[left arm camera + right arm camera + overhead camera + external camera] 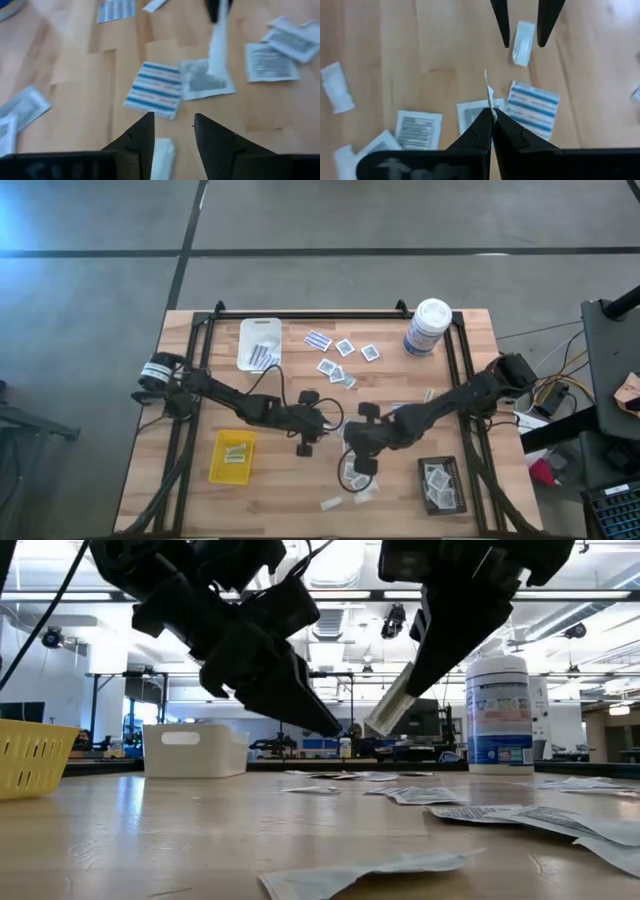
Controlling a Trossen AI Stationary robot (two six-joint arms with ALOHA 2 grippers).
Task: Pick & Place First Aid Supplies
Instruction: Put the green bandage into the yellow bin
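Note:
First aid supplies lie flat on the wooden table (200, 420). Among them are a blue-and-white striped packet (152, 90) and a white square with a grey centre (205, 80). My right gripper (491, 111) is near the table's middle and is shut on a thin white packet (395, 702), raised above those two. My left gripper (172, 117) stands open just left of it, above the table. Its fingers stand on either side of a small pale strip (162, 152) that lies flat on the wood, and they do not touch it. My right gripper pinches the white packet by its upper end (490, 102) between its two fingers. The fingers come from above, slanting down. The packet hangs tilted below them (217, 45), clear of the table, edge-on to the wrist view.
A white tray (260, 343) stands at the far left, a yellow tray (233, 457) at the near left and a black tray (441, 485) with packets at the near right. A tall white canister (428, 328) stands at the far right. More packets lie at the far centre (340, 360) and near centre (350, 490).

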